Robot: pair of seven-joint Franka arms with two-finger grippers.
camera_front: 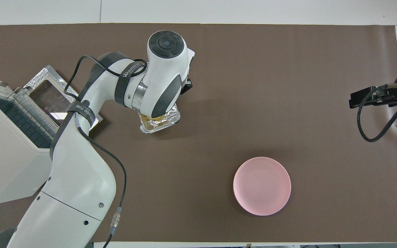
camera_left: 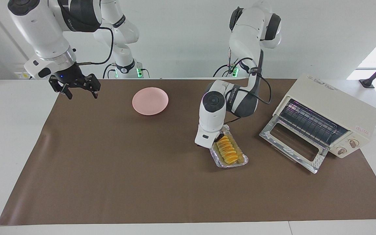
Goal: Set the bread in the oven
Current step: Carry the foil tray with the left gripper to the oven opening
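The bread point(camera_left: 227, 150), a ridged golden-yellow loaf, lies in a silver foil tray point(camera_left: 241, 161) held up above the brown mat. My left gripper point(camera_left: 219, 137) is at the end of the bread nearer to the robots; its hand hides the contact. In the overhead view the left arm covers most of the foil tray point(camera_front: 165, 124) and the bread. The cream-white oven point(camera_left: 330, 104) stands at the left arm's end of the table, beside the tray, with its glass door point(camera_left: 292, 145) dropped open and the wire rack showing. My right gripper point(camera_left: 81, 89) is open and empty, raised over the mat's edge at the right arm's end.
A round pink plate point(camera_left: 150, 101) sits empty on the mat, nearer to the robots than the tray and toward the right arm's end; it also shows in the overhead view point(camera_front: 262, 186). The oven point(camera_front: 9, 155) fills the overhead view's edge.
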